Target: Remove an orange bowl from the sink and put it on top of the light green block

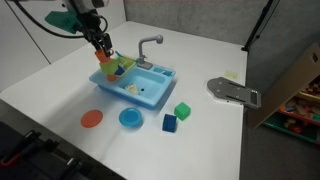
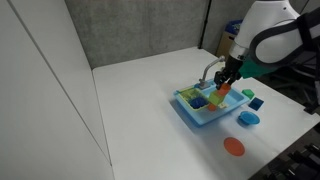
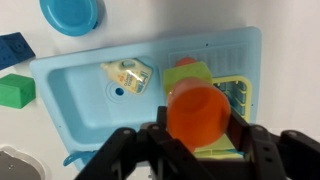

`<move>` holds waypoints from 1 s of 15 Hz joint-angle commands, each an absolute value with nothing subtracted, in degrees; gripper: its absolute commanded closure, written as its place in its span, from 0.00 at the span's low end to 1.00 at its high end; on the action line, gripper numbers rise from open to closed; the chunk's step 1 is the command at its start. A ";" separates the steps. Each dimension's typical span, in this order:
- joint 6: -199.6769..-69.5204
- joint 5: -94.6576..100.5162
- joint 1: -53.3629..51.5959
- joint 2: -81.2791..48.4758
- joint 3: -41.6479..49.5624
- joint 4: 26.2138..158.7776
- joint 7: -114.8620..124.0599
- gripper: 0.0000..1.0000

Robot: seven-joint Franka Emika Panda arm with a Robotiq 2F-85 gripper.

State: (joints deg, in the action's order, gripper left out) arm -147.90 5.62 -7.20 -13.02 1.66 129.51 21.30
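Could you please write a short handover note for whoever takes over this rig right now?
Gripper: shut on the orange bowl, one finger on either side.
Where things are: the bowl is held up over the sink. In the wrist view it partly covers the light green block, which lies on another orange piece in the sink beside the basin.
Done: bowl grasped and raised.
Left: set it on the block, open, retreat. I cannot tell whether the bowl touches the block yet.

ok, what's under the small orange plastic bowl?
Wrist view: a pale lime-green block on another orange piece in the light blue plastic sink shows past the orange bowl. The bowl covers the rest; contact unclear.
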 commanded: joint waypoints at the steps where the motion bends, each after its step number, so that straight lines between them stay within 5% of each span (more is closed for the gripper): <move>1: -149.64 4.62 -6.86 -14.94 1.26 128.20 21.61 0.66; 5: -152.04 3.84 -6.98 -15.85 1.23 128.23 21.17 0.66; 6: -152.52 3.75 -7.03 -15.92 1.26 128.34 21.10 0.47; 7: -152.90 3.68 -7.07 -15.93 1.29 128.41 21.07 0.16; 11: -153.42 3.06 -6.87 -14.86 1.31 128.87 20.66 0.00; 15: -153.14 2.66 -6.68 -12.81 1.53 129.42 20.55 0.00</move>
